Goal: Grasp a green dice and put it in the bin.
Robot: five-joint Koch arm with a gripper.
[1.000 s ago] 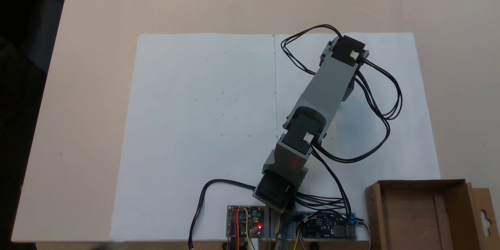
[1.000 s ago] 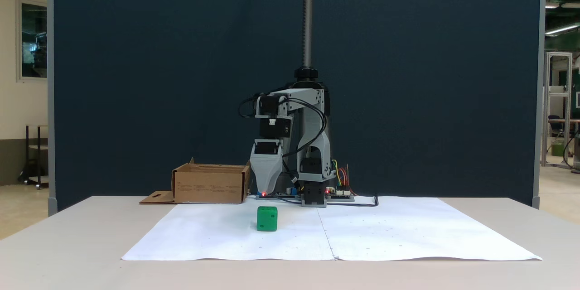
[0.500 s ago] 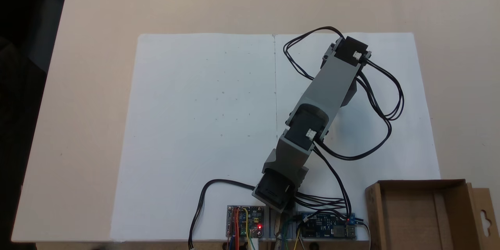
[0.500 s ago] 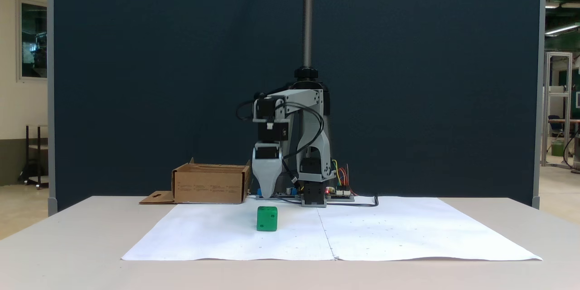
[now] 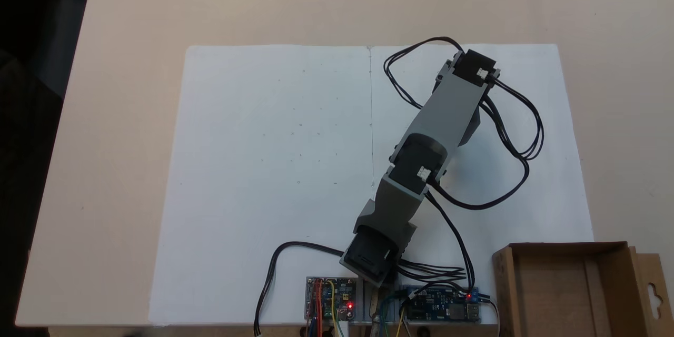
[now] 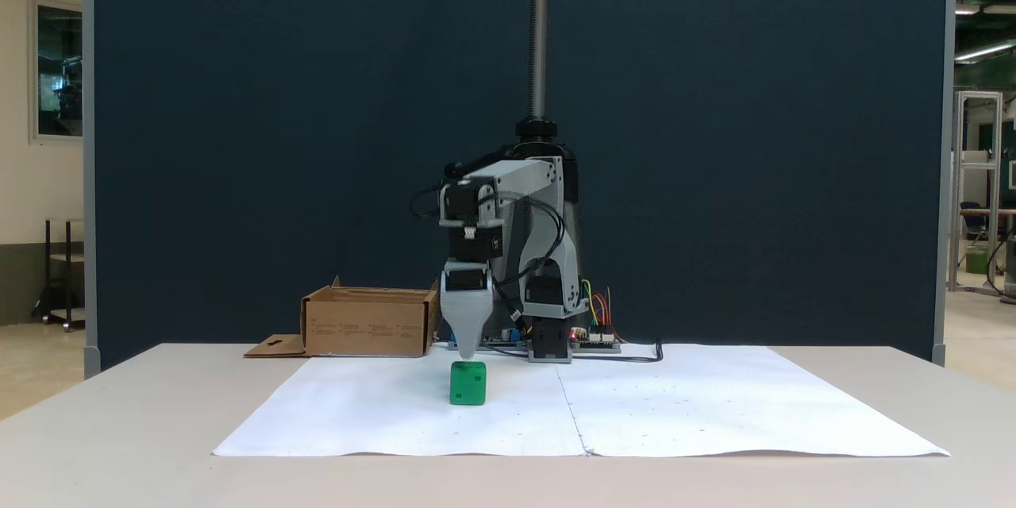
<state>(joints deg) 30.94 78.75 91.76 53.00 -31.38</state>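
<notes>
White paper (image 6: 675, 405) covers the table. Green dice (image 6: 467, 382) sits on it, well apart from the bin (image 6: 369, 323). Gripper (image 6: 468, 355) points down just above the dice, presumably lining up a grasp; jaw opening cannot be told.

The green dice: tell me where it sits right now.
In a fixed view the green dice stands on the white paper, left of its centre crease, directly under the gripper tip and in front of the cardboard box.
</notes>
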